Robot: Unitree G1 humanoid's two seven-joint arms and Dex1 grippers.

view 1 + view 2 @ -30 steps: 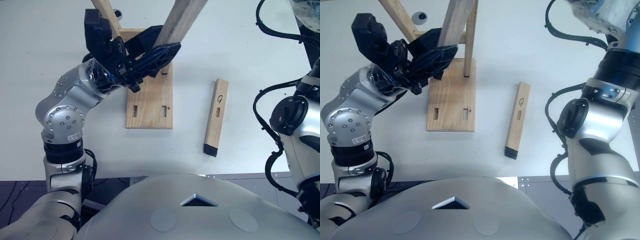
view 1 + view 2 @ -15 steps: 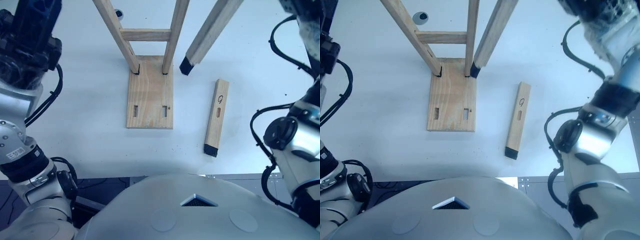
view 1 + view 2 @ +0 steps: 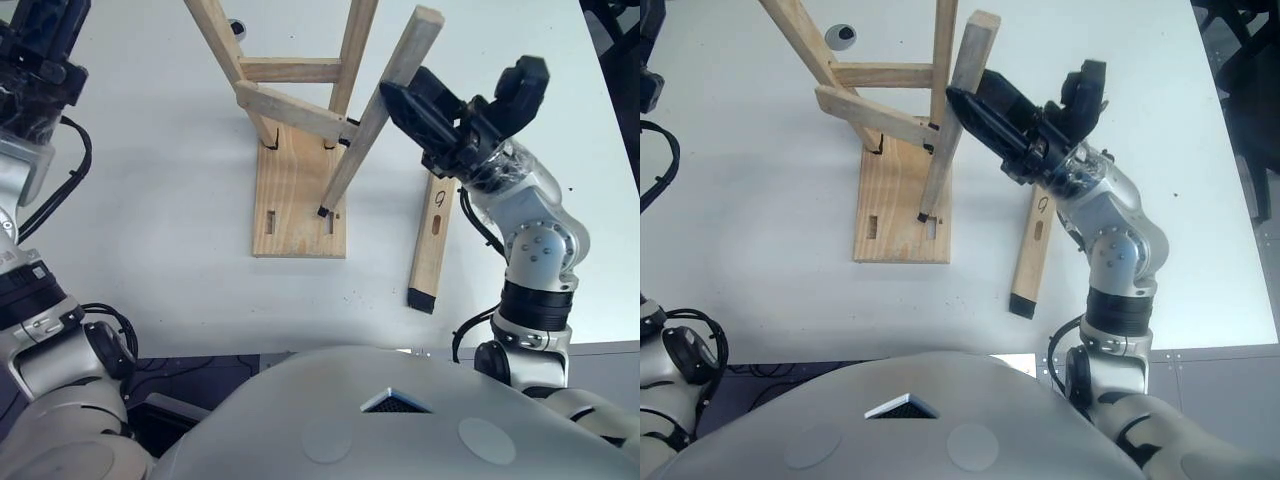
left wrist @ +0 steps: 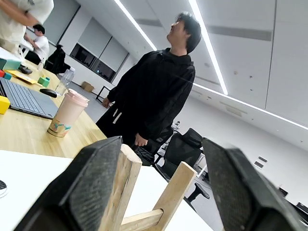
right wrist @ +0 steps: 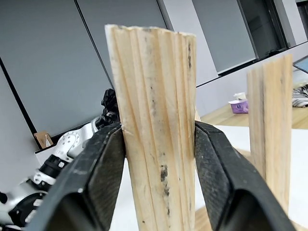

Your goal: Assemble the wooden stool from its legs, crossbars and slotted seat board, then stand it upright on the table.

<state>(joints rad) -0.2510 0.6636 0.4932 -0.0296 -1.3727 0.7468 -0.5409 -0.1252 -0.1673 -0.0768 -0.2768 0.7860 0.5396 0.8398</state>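
Handwriting on the loose leg (image 3: 432, 235) looks like a 9. My right gripper (image 5: 159, 144) clamps a tilted leg (image 3: 350, 160), foot down at the seat board (image 3: 295, 225).

Seat board (image 3: 298, 205) and held leg (image 3: 362, 140) are pale wood, the leg's tip black. The table (image 3: 150, 200) is white, the right claw (image 3: 398, 98) black.

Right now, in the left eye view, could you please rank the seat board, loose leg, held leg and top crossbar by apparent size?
1. seat board
2. held leg
3. loose leg
4. top crossbar
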